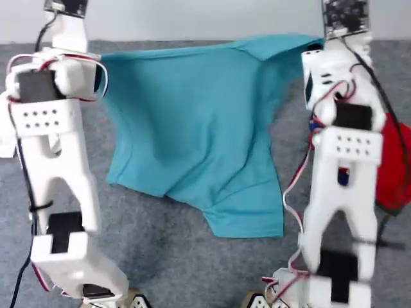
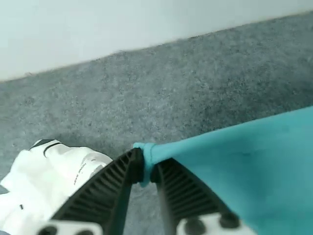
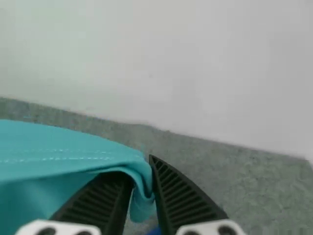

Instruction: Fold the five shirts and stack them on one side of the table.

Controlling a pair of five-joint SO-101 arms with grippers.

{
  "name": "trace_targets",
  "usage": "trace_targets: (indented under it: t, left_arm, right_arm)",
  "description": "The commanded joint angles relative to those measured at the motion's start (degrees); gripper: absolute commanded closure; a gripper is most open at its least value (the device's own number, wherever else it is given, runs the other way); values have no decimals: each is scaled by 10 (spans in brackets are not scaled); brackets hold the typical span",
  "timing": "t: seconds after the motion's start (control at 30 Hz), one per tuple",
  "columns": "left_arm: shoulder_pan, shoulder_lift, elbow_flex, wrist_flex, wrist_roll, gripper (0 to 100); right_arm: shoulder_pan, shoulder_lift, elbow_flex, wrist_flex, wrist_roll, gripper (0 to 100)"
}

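A teal shirt (image 1: 199, 135) hangs stretched between both arms near the table's far edge, its lower part draped onto the grey table (image 1: 167, 256). My left gripper (image 2: 145, 169) is shut on one corner of the teal shirt (image 2: 244, 161), with the cloth bunched between its black fingers (image 2: 115, 181). My right gripper (image 3: 142, 183) is shut on the opposite corner of the teal shirt (image 3: 54, 156), a fold pinched between its fingers (image 3: 178, 193). In the high view the left arm (image 1: 54, 122) stands at the left and the right arm (image 1: 343, 141) at the right.
A red cloth (image 1: 393, 167) lies at the table's right edge behind the right arm. A pale wall (image 3: 171, 58) rises just past the far table edge. Grey felt (image 2: 171, 88) stretches bare beside the shirt's held corner.
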Motion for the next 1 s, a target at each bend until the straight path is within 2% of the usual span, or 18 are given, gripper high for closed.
trace_targets:
  t: [0.0, 0.13, 0.27, 0.53, 0.7, 0.83, 0.97]
  left_arm:
    - [-17, 11, -9, -26, -4, 987]
    - [-43, 9, -45, -25, -4, 987]
    - [-58, 14, -93, -8, -5, 987]
    - [-55, 15, -147, 45, -4, 987]
    - [5, 15, -64, 40, -4, 985]
    - [63, 35, 35, 4, -3, 974]
    - [95, 126, 27, -1, 25, 904]
  right_arm:
    - [6, 92, -75, -37, -23, 991]
    - [6, 200, -193, -19, -61, 991]
    - [-10, 276, -324, 61, -67, 991]
    - [-26, 304, -467, 218, -63, 991]
    - [-28, 303, -504, 312, -48, 991]
    - [-22, 303, -523, 417, -45, 991]
    - [-21, 303, -528, 533, -15, 991]
